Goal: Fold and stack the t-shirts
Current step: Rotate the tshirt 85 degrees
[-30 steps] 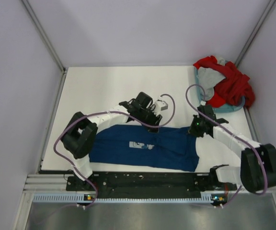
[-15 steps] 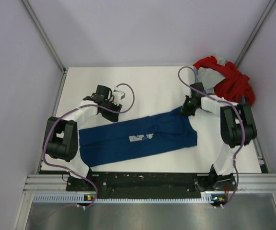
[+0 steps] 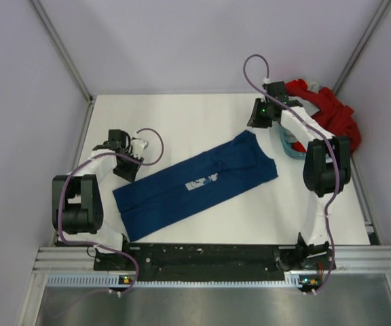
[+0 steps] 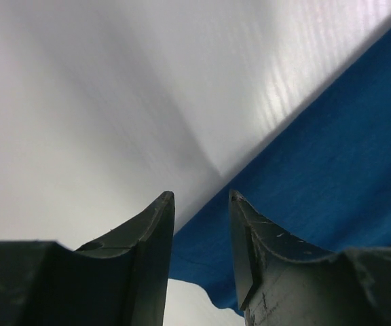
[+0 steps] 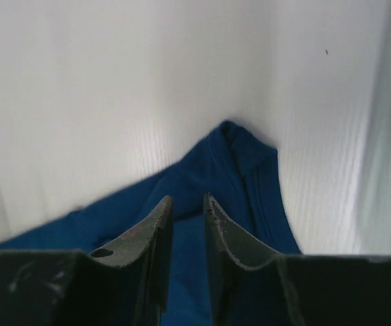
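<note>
Left arm (image 3: 99,161) and right arm (image 3: 297,128) reach wide, jaws narrowly parted.

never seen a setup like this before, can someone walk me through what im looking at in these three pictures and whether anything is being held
These are two robot arms bolted to the near edge of a white table. The wide picture looks down from above and behind them. The two close-ups come from a small camera on each wrist, so the dark prongs at the bottom are that arm's own fingers. A navy t-shirt with a pale print lies slanting across the table. At the far right, red cloth is heaped in a light blue basket. The left gripper sits by the shirt's left end, the right gripper by its far corner. Both have their fingers slightly apart and hold nothing.
</note>
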{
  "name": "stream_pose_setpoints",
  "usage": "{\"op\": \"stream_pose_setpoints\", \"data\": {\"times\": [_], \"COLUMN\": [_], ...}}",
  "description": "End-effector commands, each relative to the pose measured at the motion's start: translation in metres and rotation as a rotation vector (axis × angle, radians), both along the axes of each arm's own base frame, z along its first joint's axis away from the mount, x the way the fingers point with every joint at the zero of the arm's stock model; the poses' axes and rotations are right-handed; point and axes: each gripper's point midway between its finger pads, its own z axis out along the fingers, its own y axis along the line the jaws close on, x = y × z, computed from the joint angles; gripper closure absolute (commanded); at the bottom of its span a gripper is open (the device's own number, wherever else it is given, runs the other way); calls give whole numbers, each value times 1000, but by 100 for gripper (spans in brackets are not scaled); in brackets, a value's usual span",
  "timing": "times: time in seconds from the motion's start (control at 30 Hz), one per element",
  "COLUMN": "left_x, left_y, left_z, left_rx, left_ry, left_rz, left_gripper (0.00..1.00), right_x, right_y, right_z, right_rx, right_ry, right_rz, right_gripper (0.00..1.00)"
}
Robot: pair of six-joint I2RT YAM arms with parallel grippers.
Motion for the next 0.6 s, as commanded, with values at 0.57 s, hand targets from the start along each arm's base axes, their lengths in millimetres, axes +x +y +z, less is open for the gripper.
{"op": "stream_pose_setpoints", "data": {"times": [0.57], "left_x": [-42], "left_y": [6], "left_z": [-16], "left_rx": [17], "left_ry": [40], "left_rz": [-159], "left_gripper": [58], "right_x": [-125], "right_y": [-55], "right_z": [-103], "right_rx": [-361], "right_ry": [370], "right_rz": [37], "right_gripper": [98]}}
